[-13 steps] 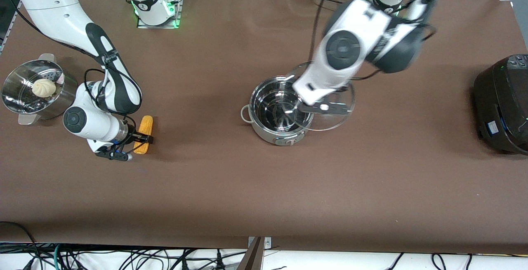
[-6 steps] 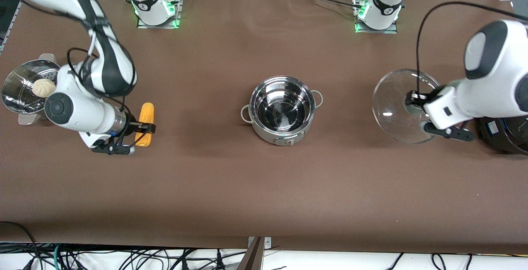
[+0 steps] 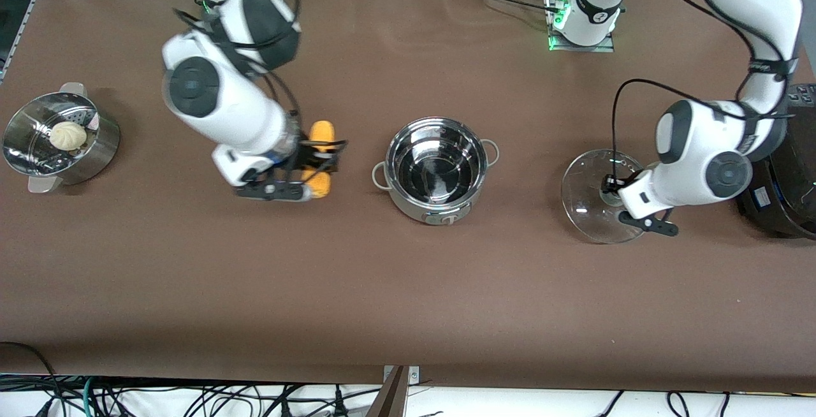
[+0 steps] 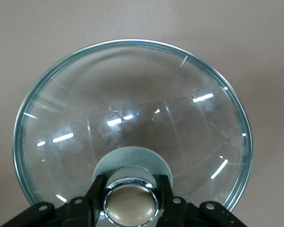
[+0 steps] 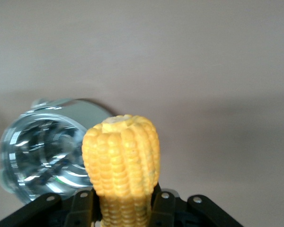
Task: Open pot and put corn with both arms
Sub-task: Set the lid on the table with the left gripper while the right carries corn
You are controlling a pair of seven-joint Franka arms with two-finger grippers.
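Note:
The shiny steel pot (image 3: 437, 168) stands open and empty at mid-table; it also shows in the right wrist view (image 5: 42, 156). My right gripper (image 3: 319, 160) is shut on the yellow corn cob (image 3: 320, 133) and holds it in the air beside the pot, toward the right arm's end; the cob stands in the lower middle of the right wrist view (image 5: 122, 165). My left gripper (image 3: 613, 190) is shut on the copper-coloured knob (image 4: 131, 204) of the glass lid (image 3: 596, 197), held low over the table toward the left arm's end. The lid spreads across the left wrist view (image 4: 132, 113).
A steel steamer pot (image 3: 89, 149) with a white bun (image 3: 67, 136) stands at the right arm's end. A black cooker (image 3: 787, 175) stands at the left arm's end, close to the lid and my left arm.
My right gripper lifted the corn off the table and carried it close to the pot. My left gripper carried the lid off the pot, then lowered it near the cooker.

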